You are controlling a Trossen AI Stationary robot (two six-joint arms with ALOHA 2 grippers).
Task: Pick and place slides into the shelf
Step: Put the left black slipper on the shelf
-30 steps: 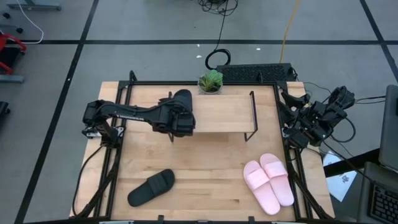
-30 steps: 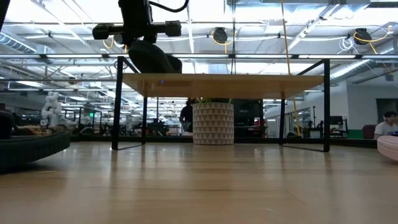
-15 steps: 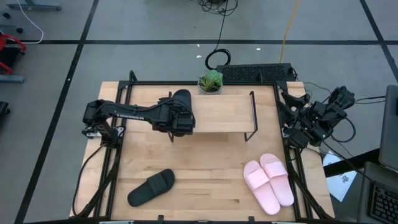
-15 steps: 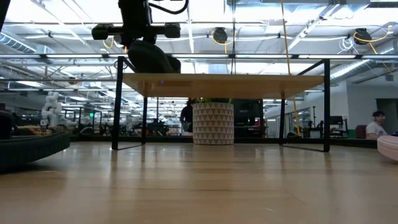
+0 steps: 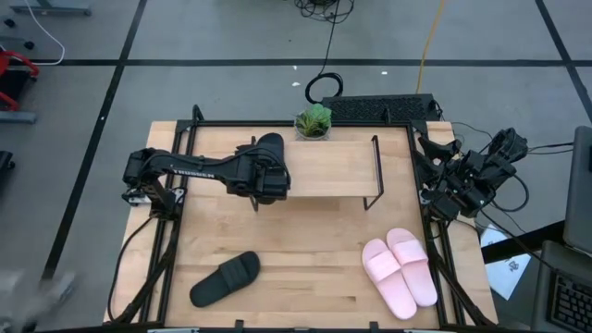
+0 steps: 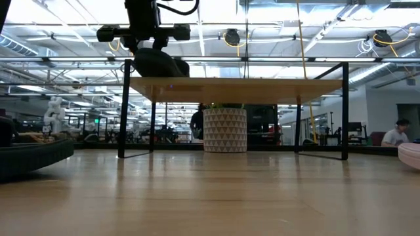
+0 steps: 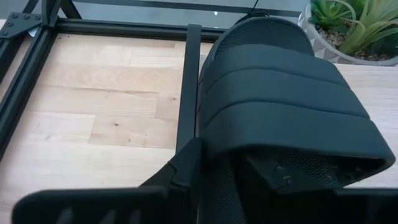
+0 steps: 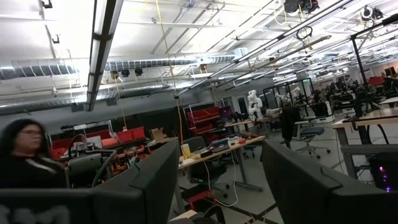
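My left gripper [image 6: 146,40] is starting to open on a matte black slide [image 7: 280,93] over the left end of the shelf [image 5: 328,168]. In the low view the slide [image 6: 157,62] is tilted just over the plank [image 6: 236,88]; I cannot tell whether it touches. The second black slide [image 5: 225,279] lies sole down on the table's near left. The pink pair [image 5: 400,270] lies side by side at the near right. My right gripper [image 8: 217,186] is open and empty, folded back at the table's right edge [image 5: 462,176]. My left gripper holds the black slide at the open end of its strap [image 7: 249,149]. One finger [image 7: 186,163] lies against the slide's outer side; the other seems to reach in under the strap [image 7: 277,177]. The fingers come from above, pointing down. The slide hangs tilted below them.
A potted plant [image 5: 313,121] stands behind the shelf's far edge; its pot [image 6: 225,129] shows under the plank. The shelf's black wire rails [image 5: 376,171] rise at its ends. A black rail [image 7: 189,81] runs beside the held slide. A person sits in the room behind [image 8: 25,155].
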